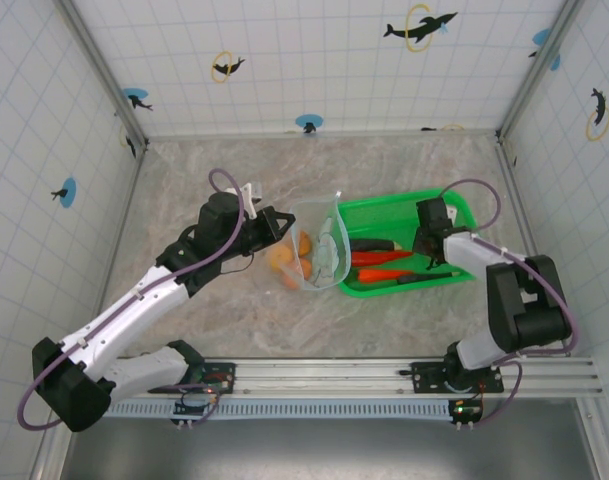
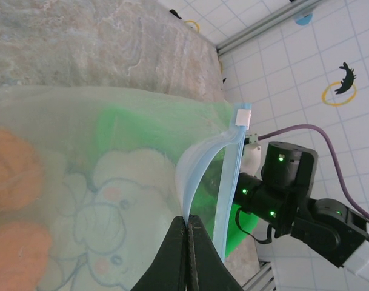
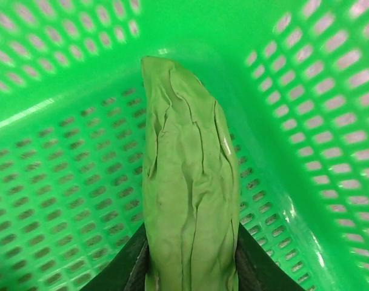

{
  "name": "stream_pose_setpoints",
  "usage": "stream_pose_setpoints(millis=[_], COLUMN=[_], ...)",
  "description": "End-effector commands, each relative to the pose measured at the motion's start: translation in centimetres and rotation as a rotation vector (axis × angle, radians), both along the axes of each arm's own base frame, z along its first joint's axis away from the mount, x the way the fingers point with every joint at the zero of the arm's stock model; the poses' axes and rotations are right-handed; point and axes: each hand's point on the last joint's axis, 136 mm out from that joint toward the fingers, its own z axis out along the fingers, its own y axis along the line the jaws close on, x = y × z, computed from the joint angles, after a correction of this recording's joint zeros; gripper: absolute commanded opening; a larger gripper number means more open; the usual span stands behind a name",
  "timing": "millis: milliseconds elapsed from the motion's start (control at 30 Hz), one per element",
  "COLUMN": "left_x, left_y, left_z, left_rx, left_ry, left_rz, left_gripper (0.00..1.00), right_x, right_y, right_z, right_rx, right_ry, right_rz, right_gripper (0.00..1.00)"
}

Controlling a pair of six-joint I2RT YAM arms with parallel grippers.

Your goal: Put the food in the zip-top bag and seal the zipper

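From above, the zip-top bag [image 1: 322,245] is seen held upright near the middle of the marbled worktop [image 1: 244,320], its left mouth edge pinched by the left jaws. Orange round pieces [image 1: 287,258] can be made out through the film, already inside. Just beside the bag on the right stands the green basket [image 1: 404,199], with carrots [image 1: 379,258] and a dark long piece [image 1: 372,244] lying in it. The right jaws are dipped into its right end. The worktop is closed in on three sides by white tiled walls [image 1: 314,50] printed with dolphins and rings.

From the left wrist, the jaws are shown fully closed on the bag's lip, and the pale blue zipper [image 2: 229,182] is seen curving away with the mouth gaping. Thin, limp, slippery film is to be expected here. The stiffer zip strip is judged the best place for a hold.

From the right wrist, a green toy vegetable [image 3: 190,200] is found lying on the basket's perforated floor, flanked tight on both sides by the right jaws: a grip, by the look of it. It is judged to be light plastic, rigid enough to be taken across its middle.
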Motion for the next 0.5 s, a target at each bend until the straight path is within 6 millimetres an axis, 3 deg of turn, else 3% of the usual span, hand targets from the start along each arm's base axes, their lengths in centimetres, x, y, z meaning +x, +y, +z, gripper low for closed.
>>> stream_pose_setpoints(millis=[0,233,467], left_x=[0.3,0.2,0.1], left_y=[-0.3,-0.2,0.2], left_z=[1.3,2.6,3.6], left_rx=[-0.016,-0.039,-0.069], left_ry=[-0.024,-0.043,-0.054], left_rz=[-0.006,0.0,0.024], left_gripper=[0.0,0.0,0.0], right_x=[1.3,1.8,-0.3], right_y=[0.7,5.2,12.3], right_z=[4.5,12.8,22.0], right_rx=[0.006,0.139,0.348], right_ry=[-0.125,-0.341,-0.557], right_rz=[0.002,0.129,0.406], right_gripper=[0.22,0.21,0.19])
